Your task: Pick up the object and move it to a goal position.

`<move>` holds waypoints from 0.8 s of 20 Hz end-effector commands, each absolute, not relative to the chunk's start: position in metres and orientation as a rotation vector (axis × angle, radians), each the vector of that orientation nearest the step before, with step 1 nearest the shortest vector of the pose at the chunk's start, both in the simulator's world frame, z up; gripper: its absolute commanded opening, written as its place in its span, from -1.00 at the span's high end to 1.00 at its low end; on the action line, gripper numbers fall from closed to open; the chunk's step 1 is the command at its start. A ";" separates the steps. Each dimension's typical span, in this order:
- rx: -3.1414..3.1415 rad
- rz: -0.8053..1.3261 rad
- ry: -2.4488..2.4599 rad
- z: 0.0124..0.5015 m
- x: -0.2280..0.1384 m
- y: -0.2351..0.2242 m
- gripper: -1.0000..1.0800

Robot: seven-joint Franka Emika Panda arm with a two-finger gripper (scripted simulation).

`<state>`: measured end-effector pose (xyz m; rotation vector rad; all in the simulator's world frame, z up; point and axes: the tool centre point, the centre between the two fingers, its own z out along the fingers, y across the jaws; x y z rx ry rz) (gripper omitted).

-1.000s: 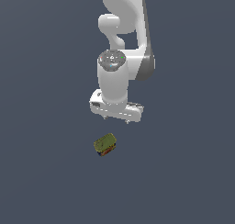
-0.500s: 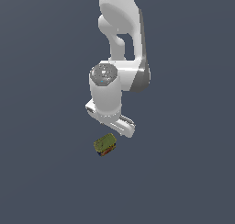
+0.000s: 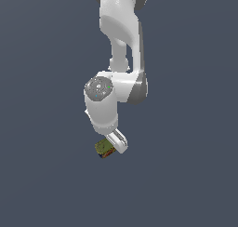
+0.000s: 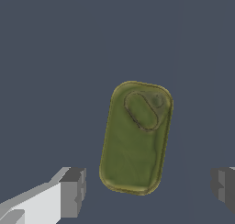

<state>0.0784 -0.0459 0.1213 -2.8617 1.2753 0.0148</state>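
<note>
None of my task is done yet: the gripper (image 4: 147,186) hangs spread wide just above the block (image 4: 136,137), which lies ungrasped on the surface (image 3: 186,184), lift and carry remaining.

hand (image 3: 110,147) lower, now over object (image 3: 105,149)

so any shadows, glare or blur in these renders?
Exterior view: flat even light, no cast shadow under the small olive-topped block with red and orange printed sides, which looks soft and low-detail. Wrist view: no glare, the block's top sharp, the white gripper with grey jaws open.
</note>
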 end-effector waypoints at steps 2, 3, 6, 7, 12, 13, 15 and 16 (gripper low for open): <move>-2.817 0.009 1.379 0.116 0.085 -0.051 -0.92; -2.807 0.007 1.401 0.115 0.086 -0.052 -0.92; -2.782 0.004 1.456 0.112 0.089 -0.054 -0.92; -2.775 0.003 1.469 0.111 0.090 -0.055 -0.92; -2.757 0.000 1.506 0.109 0.092 -0.057 -0.92; -2.757 0.000 1.507 0.109 0.093 -0.057 -0.92; -2.760 0.001 1.501 0.108 0.092 -0.056 -0.92; -2.760 0.001 1.501 0.107 0.092 -0.056 -0.92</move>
